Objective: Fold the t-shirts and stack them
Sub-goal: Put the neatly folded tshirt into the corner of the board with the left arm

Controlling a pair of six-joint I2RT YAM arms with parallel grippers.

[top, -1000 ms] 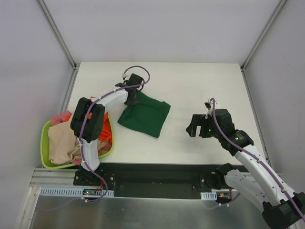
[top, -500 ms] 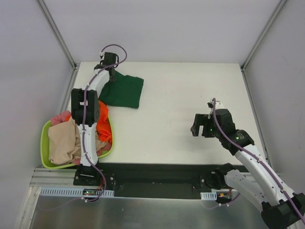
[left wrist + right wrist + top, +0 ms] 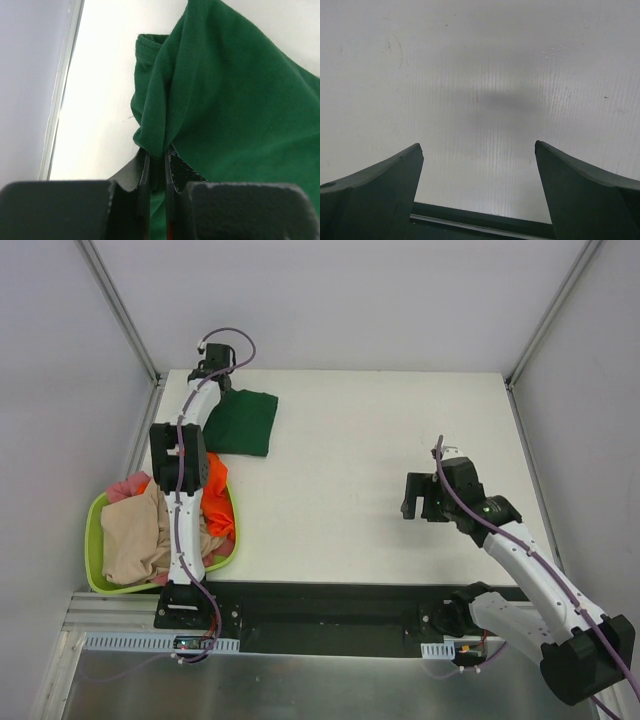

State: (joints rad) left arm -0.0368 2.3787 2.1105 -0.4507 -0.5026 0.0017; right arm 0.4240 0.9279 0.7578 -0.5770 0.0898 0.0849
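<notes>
The folded dark green t-shirt lies at the far left corner of the white table. My left gripper is shut on a pinched fold at the shirt's far left edge; in the left wrist view the green t-shirt bunches between the jaws of my left gripper. My right gripper is open and empty over bare table at the right; in the right wrist view my right gripper shows only white table between its fingers. Beige, orange and pink shirts lie in the basket.
The lime-green plastic basket sits at the table's near left edge beside the left arm. A metal frame rail runs along the table's left edge, close to the left gripper. Grey walls enclose the table on three sides.
My left gripper has dragged the green shirt from the table's middle left to the far left corner. My right gripper stayed about where it was, open.
</notes>
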